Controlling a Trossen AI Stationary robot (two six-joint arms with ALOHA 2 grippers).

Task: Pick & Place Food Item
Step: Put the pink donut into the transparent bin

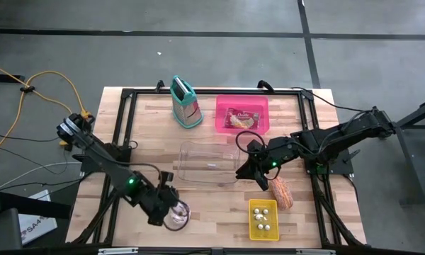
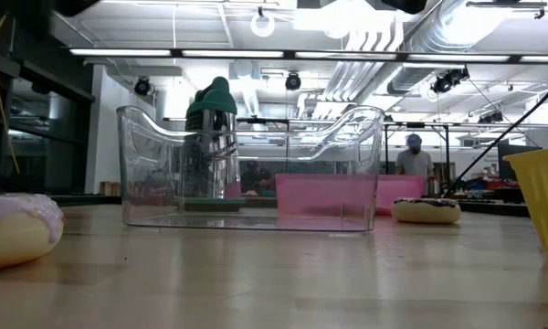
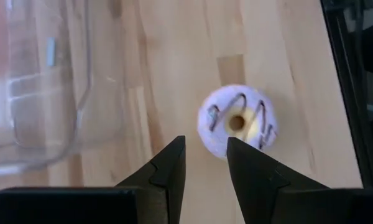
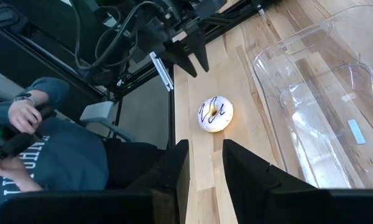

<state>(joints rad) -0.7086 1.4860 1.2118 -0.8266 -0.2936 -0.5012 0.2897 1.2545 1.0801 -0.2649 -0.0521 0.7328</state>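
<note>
A white-iced doughnut with dark stripes (image 3: 238,121) lies flat on the wooden table near its front edge, left of centre (image 1: 176,214). My left gripper (image 3: 205,142) hangs open just above and beside it, and the doughnut sits a little beyond the fingertips with nothing between them. A clear plastic bin (image 1: 209,163) stands at the table's middle. My right gripper (image 4: 205,144) hovers open at the bin's right end (image 1: 249,168), empty. In the right wrist view the doughnut (image 4: 215,113) and my left gripper (image 4: 186,50) both show.
At the back stand a metal grater (image 1: 186,103) and a pink tray (image 1: 223,106) holding a packet. A yellow box of eggs (image 1: 263,218) and a brown oblong food item (image 1: 281,191) lie front right. A seated person (image 4: 43,149) is beyond the table's edge.
</note>
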